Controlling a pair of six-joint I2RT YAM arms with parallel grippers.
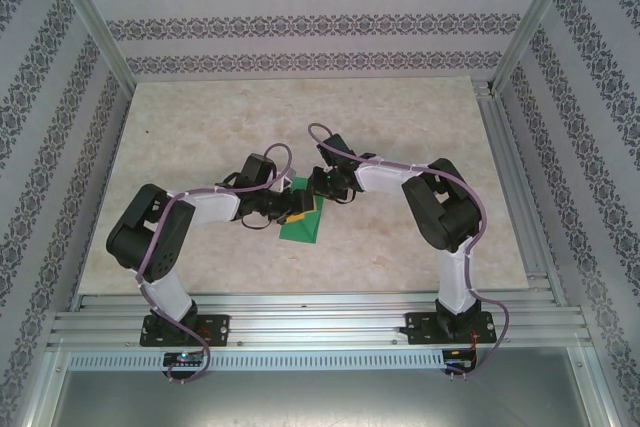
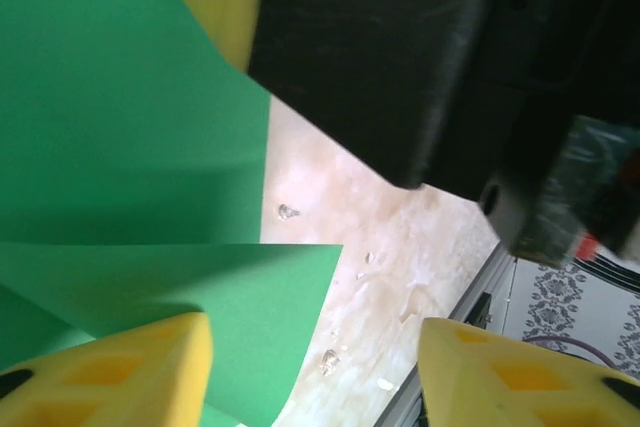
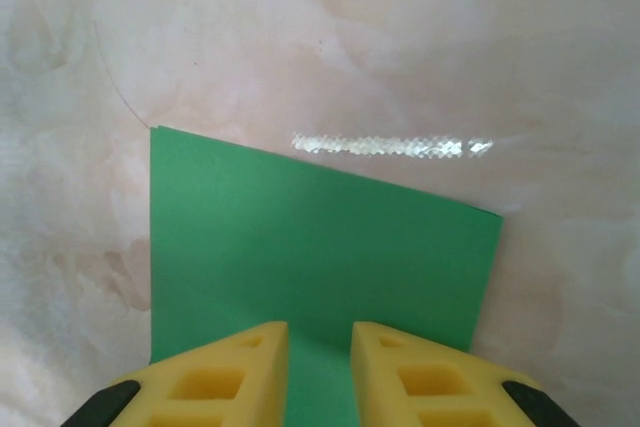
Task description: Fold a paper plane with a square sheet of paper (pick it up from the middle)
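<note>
Square sheet of paper lies near the middle of the tabletop, between the two end effectors, and it is already creased into a smaller shape. In the left wrist view we see two green layers, one over the other, so we judge that at least one fold is made, while a pointed plane is not yet there.

The left end effector is open. Its yellow fingers stand wide apart; a layer of paper lies beside the left finger, but nothing is clamped between them.

The right end effector is at the far side of the sheet. Its jaws are only a little apart, with green showing in the narrow gap, and they grip nothing that we can see. If the tips touch the sheet or hang just above it, we cannot tell.

We think the right one is placed so to stop the thin sheet from sliding on the smooth tabletop, leaving the left one free for the next flap.
</note>
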